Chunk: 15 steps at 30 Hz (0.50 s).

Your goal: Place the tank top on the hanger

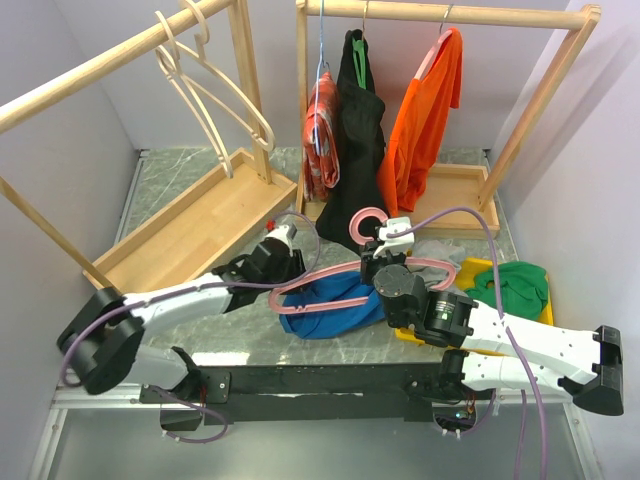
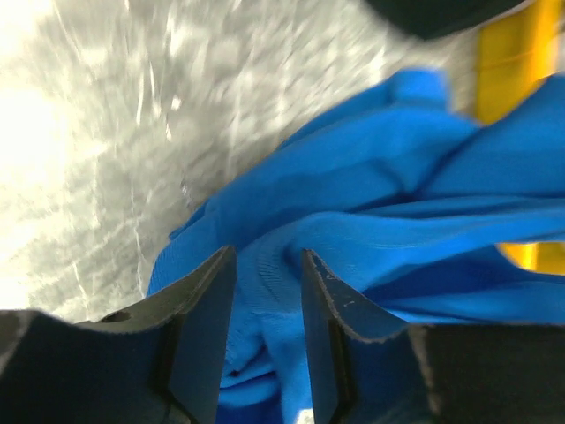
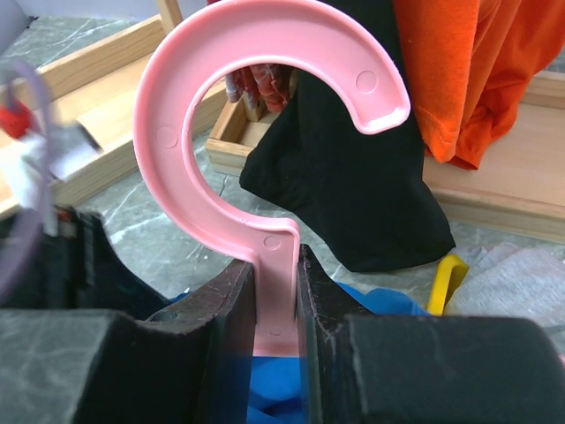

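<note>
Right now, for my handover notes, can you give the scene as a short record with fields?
left tool: fingers straddle a fold of the tank top; grip unclear
right tool: shut on the hanger, just below its hook
tank top: bunched on the table, not yet hung
hanger: arms lie across the tank top

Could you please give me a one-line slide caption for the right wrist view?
The right gripper clamps the pink hanger by its neck, hook upright; black garment and orange garment hang behind.
</note>
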Tool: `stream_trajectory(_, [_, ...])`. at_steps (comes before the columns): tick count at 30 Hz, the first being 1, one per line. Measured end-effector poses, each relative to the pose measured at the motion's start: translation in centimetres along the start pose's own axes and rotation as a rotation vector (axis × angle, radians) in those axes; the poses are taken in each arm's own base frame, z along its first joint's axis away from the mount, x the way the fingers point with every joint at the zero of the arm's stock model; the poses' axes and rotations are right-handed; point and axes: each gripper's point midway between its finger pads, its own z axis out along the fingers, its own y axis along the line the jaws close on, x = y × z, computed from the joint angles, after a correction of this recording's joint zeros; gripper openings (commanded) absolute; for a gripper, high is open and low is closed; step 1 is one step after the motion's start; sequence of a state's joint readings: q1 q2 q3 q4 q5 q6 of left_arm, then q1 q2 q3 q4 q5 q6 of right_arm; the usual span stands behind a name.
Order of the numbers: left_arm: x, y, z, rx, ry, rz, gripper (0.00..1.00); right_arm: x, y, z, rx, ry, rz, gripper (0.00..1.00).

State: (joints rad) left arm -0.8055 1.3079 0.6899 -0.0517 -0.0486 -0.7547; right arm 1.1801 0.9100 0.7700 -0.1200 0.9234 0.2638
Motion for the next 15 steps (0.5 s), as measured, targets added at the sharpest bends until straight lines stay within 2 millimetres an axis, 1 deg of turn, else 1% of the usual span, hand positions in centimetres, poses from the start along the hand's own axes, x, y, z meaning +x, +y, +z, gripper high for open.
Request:
stream_trajectory(2, [1.2,0.5,0.8,-0.016,0.044,-0.008,0.47,0.0,-0.1,0.0,0.004,-0.001,0.000,0.00])
stream_trajectory(3, [1.5,0.6,0.9,-0.017,0.056,-0.012,0.47,0.0,-0.1,0.0,0.007,-0.002,0.000,0.00])
stream_trajectory(6, [1.6,0.3,1.0,-0.004,0.061,-0.021,0.46,-0.1,-0.3,0.0,0.018,-0.005,-0.001,0.00])
stream_trajectory(7, [1.5,0.0,1.0,0.005,0.059,-0.023,0.43,-0.1,-0.4,0.0,0.022,-0.006,-0.001,0.00])
stream_trajectory(8, [1.4,-0.2,1.1,0.016,0.057,-0.024,0.38,-0.1,-0.4,0.0,0.026,-0.007,-0.001,0.00])
stream_trajectory(10, [1.4,-0.7,1.2,0.034,0.054,-0.028,0.30,-0.1,-0.5,0.0,0.031,-0.009,-0.002,0.00])
stream_trajectory(11, [1.5,-0.8,1.3,0.040,0.057,-0.030,0.19,-0.1,-0.6,0.1,0.035,-0.009,-0.003,0.00])
stream_trajectory(14, [1.7,-1.0,1.7,0.048,0.067,-0.043,0.01,0.0,-0.9,0.2,0.059,-0.011,-0.011,0.00])
stream_trajectory(15, [1.8,-1.0,1.8,0.048,0.069,-0.045,0.01,0.1,-1.1,0.3,0.074,-0.012,-0.016,0.00])
